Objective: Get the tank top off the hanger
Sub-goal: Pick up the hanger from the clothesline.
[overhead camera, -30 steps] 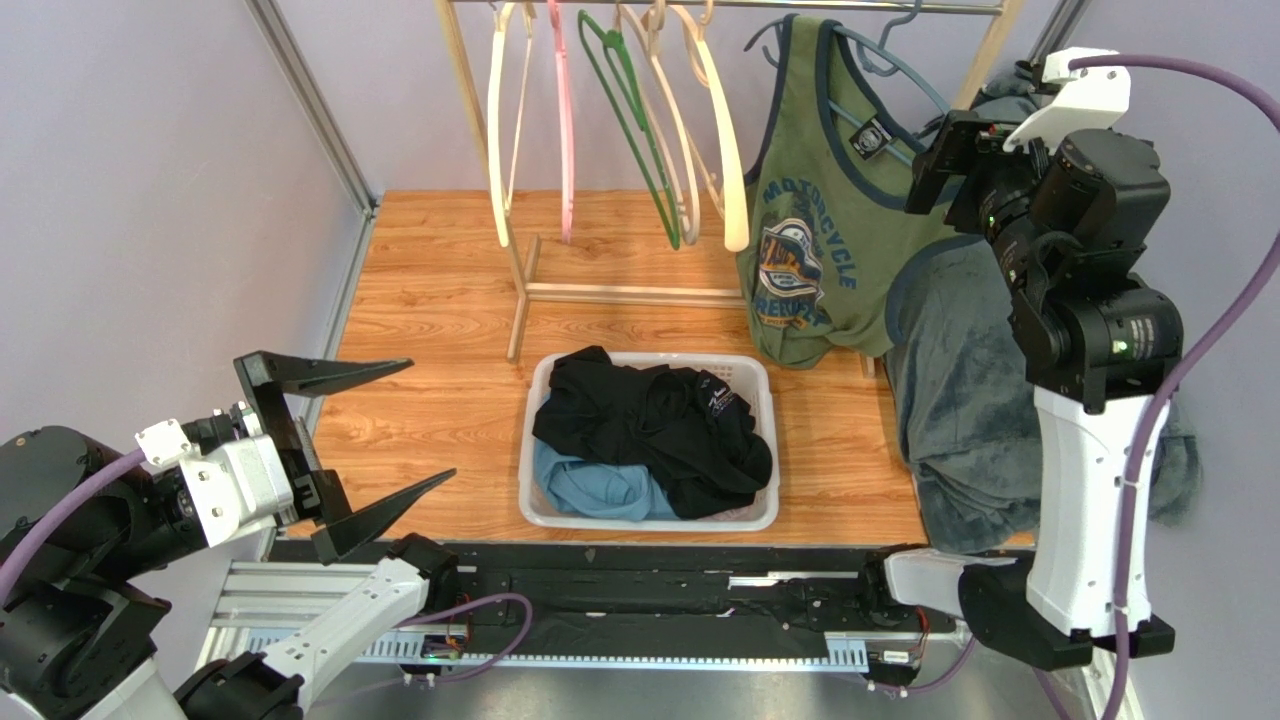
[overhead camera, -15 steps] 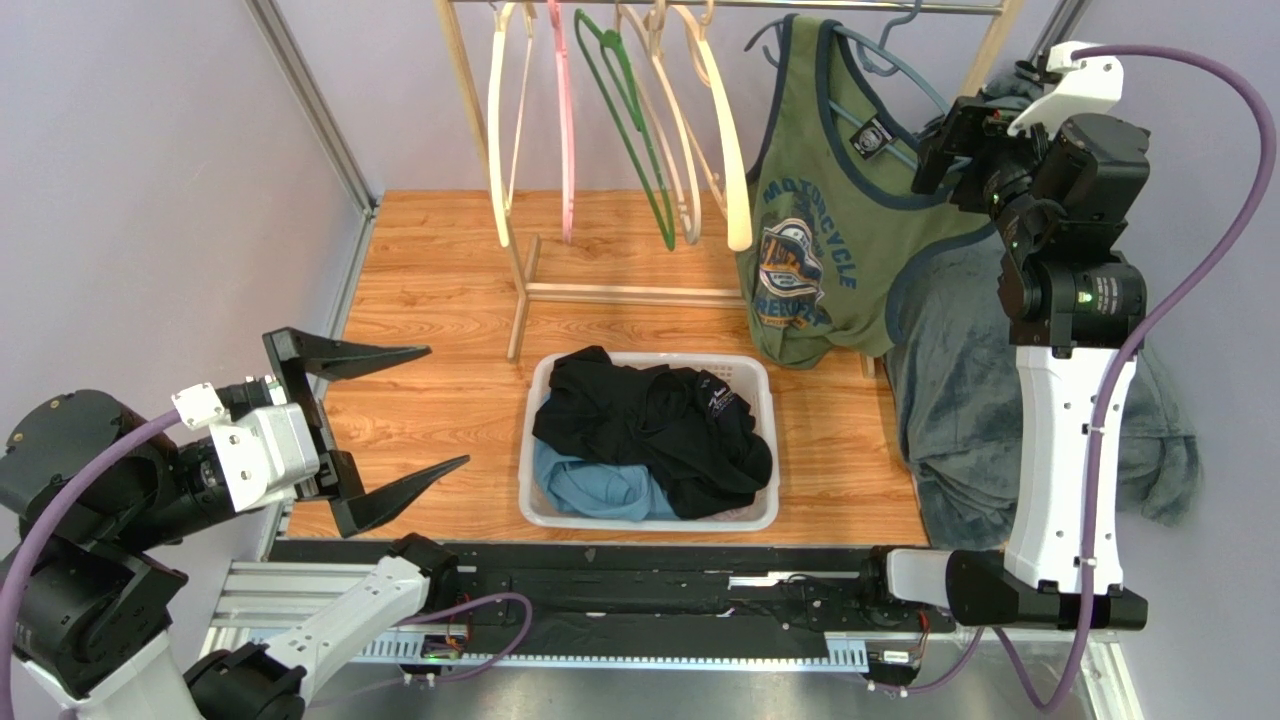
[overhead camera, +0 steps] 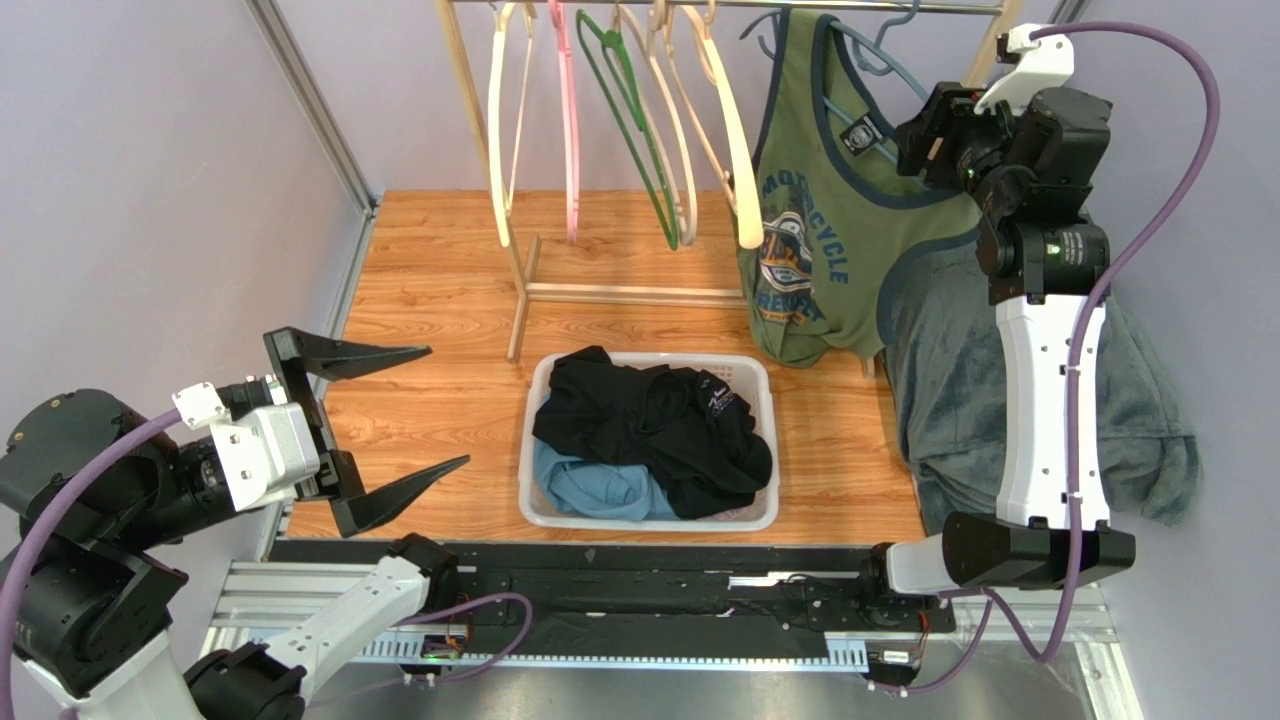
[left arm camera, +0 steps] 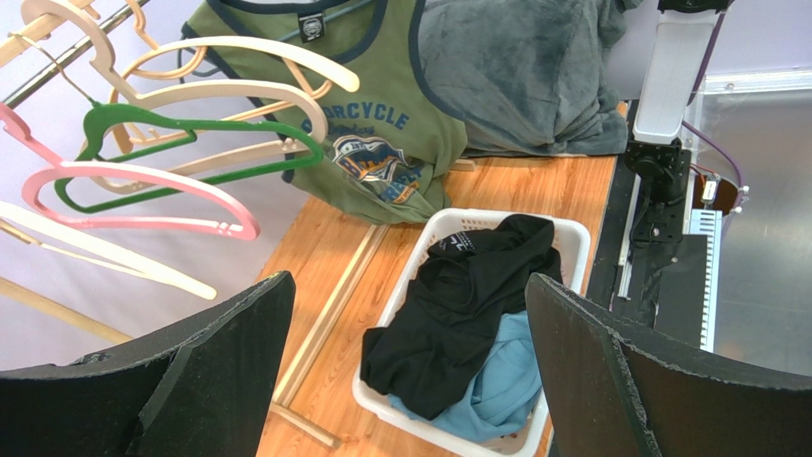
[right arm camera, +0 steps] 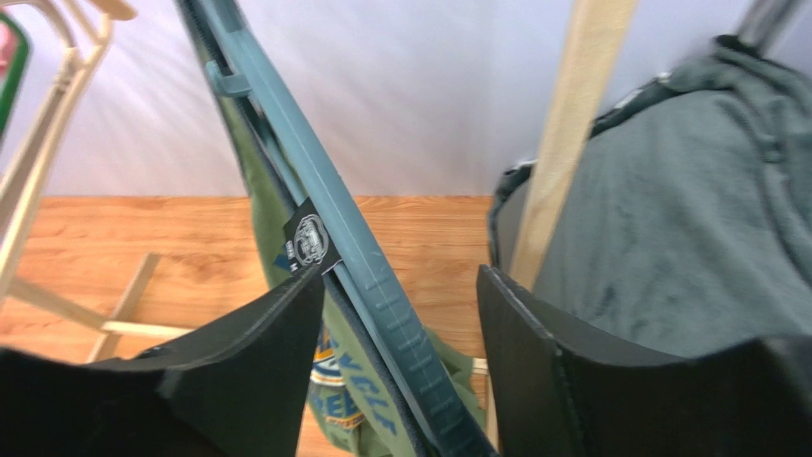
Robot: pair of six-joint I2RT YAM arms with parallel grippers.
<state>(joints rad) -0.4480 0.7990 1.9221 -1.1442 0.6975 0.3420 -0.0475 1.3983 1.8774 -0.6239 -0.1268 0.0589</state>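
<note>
Right gripper [right arm camera: 400, 278] up at right end of rack [overhead camera: 631, 294] — jaws spread, straddling sloping arm of blue-grey hanger [right arm camera: 329, 205], nothing pinched yet. Tank top [overhead camera: 812, 225] hangs on that hanger, hem bunched low by rack's right post, grey blanket [overhead camera: 962, 360] draped just right of it. Left gripper [overhead camera: 368, 428] wide open, well clear of rack. Step in hand, likely: getting hold at hanger shoulder. Next move calls for firm pinch, then easing strap off hanger end — without dragging hanger off rack.

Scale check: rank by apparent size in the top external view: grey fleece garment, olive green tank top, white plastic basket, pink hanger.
1. grey fleece garment
2. olive green tank top and white plastic basket alike
3. pink hanger
</note>
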